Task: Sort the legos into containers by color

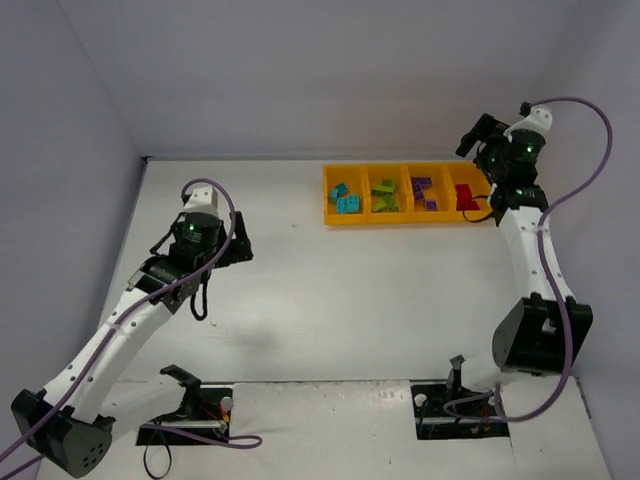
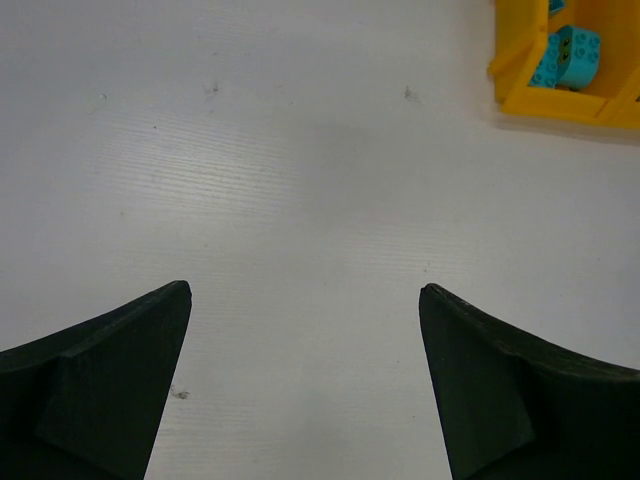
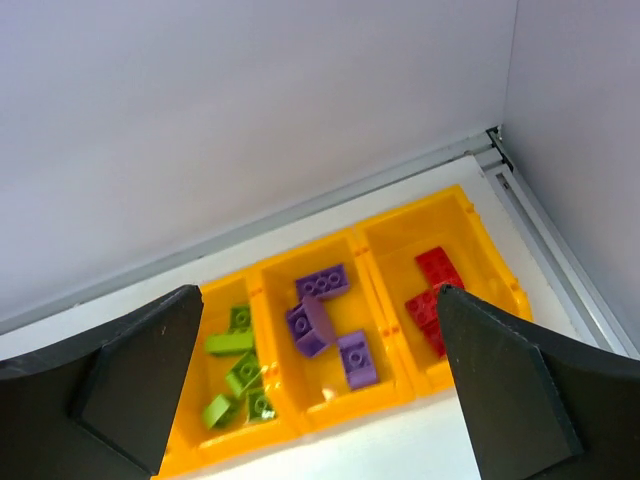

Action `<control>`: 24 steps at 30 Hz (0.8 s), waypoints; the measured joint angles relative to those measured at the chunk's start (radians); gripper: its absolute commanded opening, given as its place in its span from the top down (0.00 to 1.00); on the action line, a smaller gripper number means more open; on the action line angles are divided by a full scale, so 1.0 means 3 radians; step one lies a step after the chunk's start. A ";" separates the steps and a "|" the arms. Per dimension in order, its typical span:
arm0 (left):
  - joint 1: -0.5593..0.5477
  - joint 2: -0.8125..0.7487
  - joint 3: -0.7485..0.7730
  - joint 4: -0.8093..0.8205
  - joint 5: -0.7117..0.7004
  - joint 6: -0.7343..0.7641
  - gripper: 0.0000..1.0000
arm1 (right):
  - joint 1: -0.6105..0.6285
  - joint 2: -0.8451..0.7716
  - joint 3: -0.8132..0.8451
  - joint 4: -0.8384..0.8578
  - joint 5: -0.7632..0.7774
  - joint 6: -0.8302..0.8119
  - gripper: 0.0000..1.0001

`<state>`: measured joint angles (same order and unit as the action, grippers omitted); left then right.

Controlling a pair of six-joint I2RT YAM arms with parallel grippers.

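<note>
From above, the orange-yellow four-compartment tray (image 1: pixel 400 219) holds every brick in sight: teal bricks (image 1: pixel 345 197) in its leftmost cell, then lime green bricks (image 1: pixel 384 195), purple bricks (image 1: pixel 424 192) and red bricks (image 1: pixel 465 196). No loose brick shows on the table (image 1: pixel 350 300), so the sorting looks finished. The left gripper (image 1: pixel 240 245) hangs well left of the tray, the right gripper (image 1: pixel 476 135) above its red end. Left wrist: fingers spread, pinching nothing, the tray's teal corner ahead. Right wrist: fingers spread and empty over roughly five green, three purple and two or three red; the teal count is unclear
</note>
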<state>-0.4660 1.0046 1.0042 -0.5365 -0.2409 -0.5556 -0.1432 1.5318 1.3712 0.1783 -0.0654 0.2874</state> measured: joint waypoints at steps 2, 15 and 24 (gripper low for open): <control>0.0006 -0.0070 0.0085 -0.0090 -0.0001 -0.0003 0.11 | 0.0000 -0.0287 -0.0182 -0.0050 -0.0022 0.0027 0.00; 0.0031 -0.0465 0.0557 -0.0704 -0.0028 0.0080 0.11 | 0.0123 -0.2083 -0.1041 -0.1162 -0.0273 -0.0131 0.00; 0.0031 -0.0778 0.0558 -0.0977 0.0038 0.0107 0.11 | 0.0205 -0.2861 -0.1256 -0.1511 -0.0220 -0.0254 0.00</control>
<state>-0.4568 0.7712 1.1717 -0.8295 -0.2295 -0.5236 -0.0818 0.6735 0.9943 -0.2749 -0.1314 0.2111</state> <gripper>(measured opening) 0.894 0.999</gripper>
